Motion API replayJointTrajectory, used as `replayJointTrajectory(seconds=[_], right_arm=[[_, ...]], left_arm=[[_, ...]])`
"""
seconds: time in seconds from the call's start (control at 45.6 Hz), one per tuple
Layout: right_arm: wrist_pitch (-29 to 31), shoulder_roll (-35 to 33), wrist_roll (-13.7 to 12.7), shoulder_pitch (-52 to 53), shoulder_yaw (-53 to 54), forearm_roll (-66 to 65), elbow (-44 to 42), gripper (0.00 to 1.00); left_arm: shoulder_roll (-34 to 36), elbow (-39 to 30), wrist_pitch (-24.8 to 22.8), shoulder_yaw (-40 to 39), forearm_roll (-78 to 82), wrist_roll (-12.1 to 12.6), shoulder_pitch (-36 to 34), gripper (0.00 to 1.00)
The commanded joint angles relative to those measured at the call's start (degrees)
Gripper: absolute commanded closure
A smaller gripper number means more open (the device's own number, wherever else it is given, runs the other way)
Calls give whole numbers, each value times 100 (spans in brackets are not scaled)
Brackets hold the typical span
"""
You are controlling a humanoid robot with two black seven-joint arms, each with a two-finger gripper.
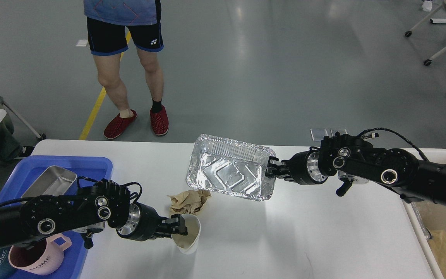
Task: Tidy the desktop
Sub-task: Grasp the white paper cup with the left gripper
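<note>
White desktop (304,232) lies beneath both hands.

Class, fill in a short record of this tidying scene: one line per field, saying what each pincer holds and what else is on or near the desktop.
left pincer: shut on the paper cup rim
right pincer: shut on the foil tray, tilted
desktop: crumpled brown paper lying loose
blue tray: steel tin, pink mug
beige bin: at the right

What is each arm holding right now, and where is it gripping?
The right gripper holds the foil tray by its right-hand rim. The left gripper grips the white paper cup at its rim, jaws shut on the wall.
</note>
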Motion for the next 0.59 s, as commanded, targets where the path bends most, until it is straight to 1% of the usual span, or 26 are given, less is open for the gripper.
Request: replayJointTrajectory(seconds=[0.0,0.022,0.197,0.285,0.351,0.439,0.57], right_arm=[[-1,-34,0,28,-1,0,-18,100],[-1,-34,0,19,-1,0,-18,100],[-1,-43,0,-16,-1,0,-26,100],[-1,-26,0,-16,-1,0,-35,100],[-18,-26,0,-25,-1,-8,-44,100],[-27,-26,0,-42,-1,-8,-44,100],[-27,-8,0,-51,-1,-8,-79,100]], left_arm=[[15,-15,-161,-63,-101,435,-18,96],[15,-24,-188,-81,-101,462,-18,98],[129,-146,-320,-186,-101,462,-18,98],[322,-304,-416,-292,-101,462,-44,98],[567,-568,-495,-345,-101,462,-132,99],[1068,-1103,-645,-389,-110,462,-343,99],[1999,-1921,-847,-397,-119,454,-721,99]])
